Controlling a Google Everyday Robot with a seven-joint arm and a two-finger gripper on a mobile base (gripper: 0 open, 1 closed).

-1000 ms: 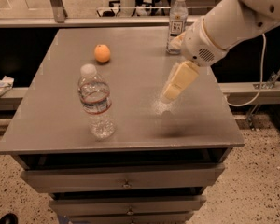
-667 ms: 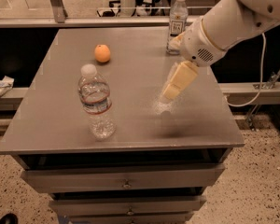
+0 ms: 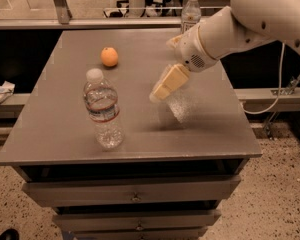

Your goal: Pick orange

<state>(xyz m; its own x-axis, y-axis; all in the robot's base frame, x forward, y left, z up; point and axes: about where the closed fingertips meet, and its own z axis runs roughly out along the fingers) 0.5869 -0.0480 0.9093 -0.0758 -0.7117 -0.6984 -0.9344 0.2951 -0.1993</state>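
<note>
**Gripper over centre-right of table, orange lying apart at upper left**

Nearest to me, along the bottom of the frame, is the stack of drawers point(image 3: 135, 194) under the table. Their fronts are pushed in, so I cannot see what they hold. The grey table point(image 3: 65, 134) top runs from there up towards the top of the frame.

At the lower left of the tabletop a clear water bottle point(image 3: 104, 111) stands upright, with a white cap and a label with a red band round its middle. Its lower part looks transparent, and I cannot tell how full it is.

Right of that bottle and a bit farther back, just right of the frame's centre, is the gripper point(image 3: 157, 94). It is cream-coloured and points down and to the left, with its tip well above the table surface, over a pale sheen on the grey top. From this angle it reads as one solid shape, so I cannot tell how wide it is set, and I can make out nothing in its grasp. It touches neither bottle nor fruit. The white arm point(image 3: 240, 24) carrying it comes in from the upper right corner.

Farther back, in the upper left part of the tabletop, the orange point(image 3: 109, 57) sits on the surface, behind the near bottle and well apart from the gripper, to its left.

At the table's far edge, near the top centre of the frame, a second bottle point(image 3: 191, 9) stands upright just beside the arm.
</note>
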